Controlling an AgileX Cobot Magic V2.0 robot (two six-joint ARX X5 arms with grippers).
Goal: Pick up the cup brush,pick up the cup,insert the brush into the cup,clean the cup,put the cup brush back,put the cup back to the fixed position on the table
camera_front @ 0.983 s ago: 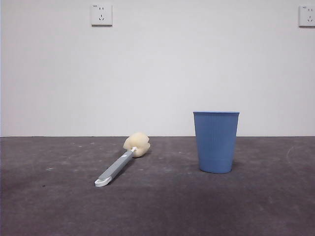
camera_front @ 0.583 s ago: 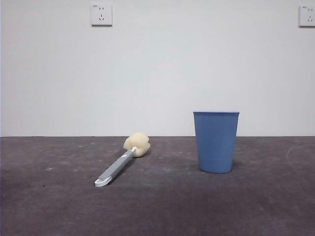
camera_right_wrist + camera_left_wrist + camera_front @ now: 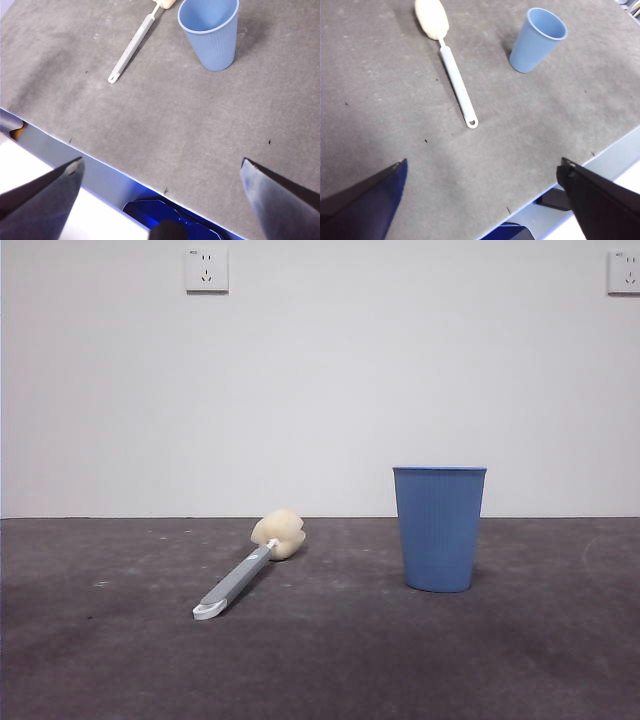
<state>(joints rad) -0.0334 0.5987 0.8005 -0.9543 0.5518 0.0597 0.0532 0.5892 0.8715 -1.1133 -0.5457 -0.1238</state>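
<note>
Honestly, neither thing is moving yet, so you are starting this job from zero.

Change: across the last second the front view is showing the same still scene, brush and cup sitting where they were and no arm entering; I judge that the first pick-up is not yet begun.

Left gripper (image 3: pixel 482 200): its two black jaws are standing wide apart, holding nothing, and hanging high above the near part of the table, well apart from both things.

Right gripper (image 3: pixel 162 197): you are seeing the same here, jaws spread wide and empty, hovering over the table's near edge.

Table: the wide dark grey matte table (image 3: pixel 330 660) with pale scuffs is carrying both things.

Cup brush: the long grey-handled cup brush (image 3: pixel 243 573) with a white looped tip and a rounded cream-yellow sponge head is lying flat, its tip pointing toward you and its sponge lying farther back; the left wrist view (image 3: pixel 451 65) is showing the whole handle clear of the cup.

Cup: the medium-blue ribbed plastic cup (image 3: pixel 439 528), tapering toward its base, is standing upright and mouth up, well apart from the brush; the right wrist view (image 3: pixel 210 32) is showing it empty inside.

Next: you are likely sending one gripper down to the slim handle.
</note>
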